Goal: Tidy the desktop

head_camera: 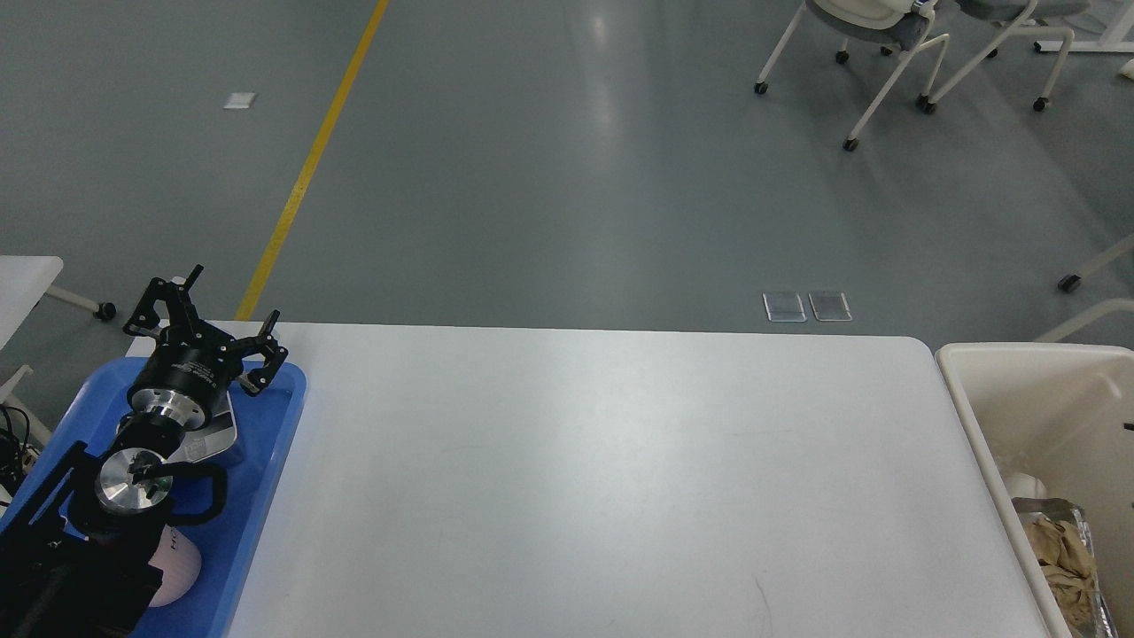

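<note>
The white desktop [602, 478] fills the middle of the head view and its surface is bare. My left gripper [230, 296] is open and empty, held above the far end of the blue tray [266, 443] at the table's left edge. My right gripper is out of view. A foil tray with crumpled brown paper [1063, 554] lies low inside the cream bin [974, 416] at the right.
In the blue tray lie a pale pink round thing [177, 571] and a shiny flat item [213, 439], partly hidden by my left arm. White chairs [886, 53] stand on the grey floor far behind. A yellow floor line [301, 177] runs at the left.
</note>
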Available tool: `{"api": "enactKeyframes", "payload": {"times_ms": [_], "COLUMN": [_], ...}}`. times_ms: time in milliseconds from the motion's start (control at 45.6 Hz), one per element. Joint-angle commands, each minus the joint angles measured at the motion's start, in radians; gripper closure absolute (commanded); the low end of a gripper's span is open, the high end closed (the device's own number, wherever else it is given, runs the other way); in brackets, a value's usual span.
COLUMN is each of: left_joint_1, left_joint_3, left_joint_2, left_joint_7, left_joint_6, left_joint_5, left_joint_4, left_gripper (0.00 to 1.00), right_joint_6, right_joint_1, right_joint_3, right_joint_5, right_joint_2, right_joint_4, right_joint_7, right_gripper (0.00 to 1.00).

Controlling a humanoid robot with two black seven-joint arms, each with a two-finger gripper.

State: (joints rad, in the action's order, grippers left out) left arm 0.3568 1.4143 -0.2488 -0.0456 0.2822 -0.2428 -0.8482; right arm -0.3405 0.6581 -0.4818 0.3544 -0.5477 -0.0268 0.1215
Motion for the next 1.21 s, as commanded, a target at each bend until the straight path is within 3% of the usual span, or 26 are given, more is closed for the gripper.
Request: {"api": "enactKeyframes", "payload": {"times_ms": [0, 219, 416, 482, 614, 679, 789, 942, 1052, 1183], "left_joint_1": [0.001, -0.015, -0.042, -0.065, -0.096, -0.111, -0.148, -0.211, -0.251, -0.282], "left_joint_3": [0.000, -0.002, -0.002, -0.002, -0.002, 0.000, 0.005, 0.020, 0.035, 0.077], "left_joint_2": [-0.007, -0.017, -0.009, -0.007, -0.003, -0.001, -0.003, -0.007, -0.009, -0.007], "left_joint_7": [0.001, 0.003, 0.004, 0.004, 0.004, 0.004, 0.004, 0.003, 0.003, 0.003], "left_joint_6": [0.002, 0.002, 0.002, 0.000, -0.008, -0.009, -0.014, -0.014, -0.014, -0.009], "left_joint_5": [-0.003, -0.004, -0.004, -0.004, -0.004, -0.004, -0.004, -0.004, -0.003, -0.003], "left_joint_4": [-0.002, -0.018, -0.051, -0.077, -0.132, -0.150, -0.202, -0.275, -0.316, -0.333], "left_gripper": [0.03, 0.03, 0.03, 0.03, 0.03, 0.03, 0.03, 0.03, 0.03, 0.03], "right_joint_6": [-0.003, -0.002, -0.012, -0.014, -0.026, -0.040, -0.038, -0.040, -0.041, -0.051], "right_joint_1": [0.086, 0.313, 0.347, 0.344, 0.281, 0.221, 0.013, -0.201, -0.356, -0.497], "right_joint_3": [0.054, 0.089, -0.248, -0.310, -0.454, -0.526, -0.593, -0.705, -0.785, -0.868], "right_joint_5": [0.002, -0.020, -0.399, -0.452, -0.471, -0.471, -0.469, -0.454, -0.445, -0.428], "right_joint_2": [0.078, 0.196, 0.308, 0.328, 0.362, 0.365, 0.356, 0.344, 0.342, 0.339], "right_joint_4": [-0.004, 0.001, -0.007, -0.024, -0.088, -0.171, -0.500, -0.812, -0.965, -1.038], "right_joint_7": [0.000, -0.002, -0.008, -0.042, -0.181, -0.197, -0.198, -0.207, -0.207, -0.207], "right_gripper": [0.00, 0.00, 0.00, 0.00, 0.00, 0.00, 0.00, 0.00, 0.00, 0.00]}}
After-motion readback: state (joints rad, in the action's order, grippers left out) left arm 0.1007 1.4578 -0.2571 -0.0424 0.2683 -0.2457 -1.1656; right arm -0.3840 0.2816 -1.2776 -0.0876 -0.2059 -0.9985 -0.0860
